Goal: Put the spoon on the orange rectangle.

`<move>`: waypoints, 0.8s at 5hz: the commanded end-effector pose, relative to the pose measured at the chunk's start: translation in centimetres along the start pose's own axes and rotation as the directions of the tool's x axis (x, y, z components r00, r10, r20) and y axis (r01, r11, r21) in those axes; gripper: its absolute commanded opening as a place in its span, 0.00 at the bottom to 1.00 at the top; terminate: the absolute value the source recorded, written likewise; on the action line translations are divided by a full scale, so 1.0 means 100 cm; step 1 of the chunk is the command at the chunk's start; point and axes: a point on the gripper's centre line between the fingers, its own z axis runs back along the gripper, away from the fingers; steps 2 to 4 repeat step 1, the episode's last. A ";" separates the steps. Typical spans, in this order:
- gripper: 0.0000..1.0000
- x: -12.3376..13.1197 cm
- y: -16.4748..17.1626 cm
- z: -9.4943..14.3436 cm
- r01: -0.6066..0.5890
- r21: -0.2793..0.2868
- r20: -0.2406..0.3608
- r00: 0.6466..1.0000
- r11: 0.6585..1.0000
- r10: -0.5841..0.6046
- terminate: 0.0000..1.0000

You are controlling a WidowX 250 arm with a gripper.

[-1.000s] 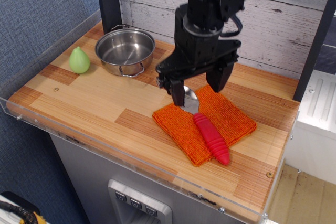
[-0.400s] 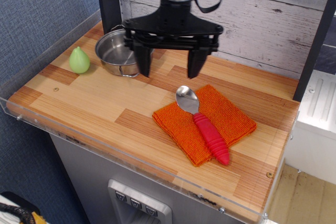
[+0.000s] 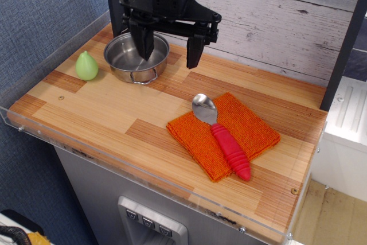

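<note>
The spoon (image 3: 223, 139), with a shiny metal bowl and a thick red handle, lies on the orange rectangle (image 3: 249, 127), a folded orange knitted cloth at the right of the wooden table. Its handle tip reaches the cloth's front edge. My black gripper (image 3: 167, 50) hangs open and empty above the table's back, well up and to the left of the spoon, its left finger in front of the steel pot.
A steel pot (image 3: 129, 55) with small handles stands at the back left. A light green pear-shaped object (image 3: 86, 66) sits left of it. A clear plastic rim (image 3: 69, 142) runs along the table's front and left edges. A white plank wall (image 3: 287, 21) stands behind.
My gripper has let go of the spoon, risen and moved back and to the left, from over the spoon's bowl to beside the pot. The spoon stays on the cloth.
</note>
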 end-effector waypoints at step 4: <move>1.00 0.006 0.011 0.010 0.091 -0.021 0.094 0.992 0.996 -0.089 1.00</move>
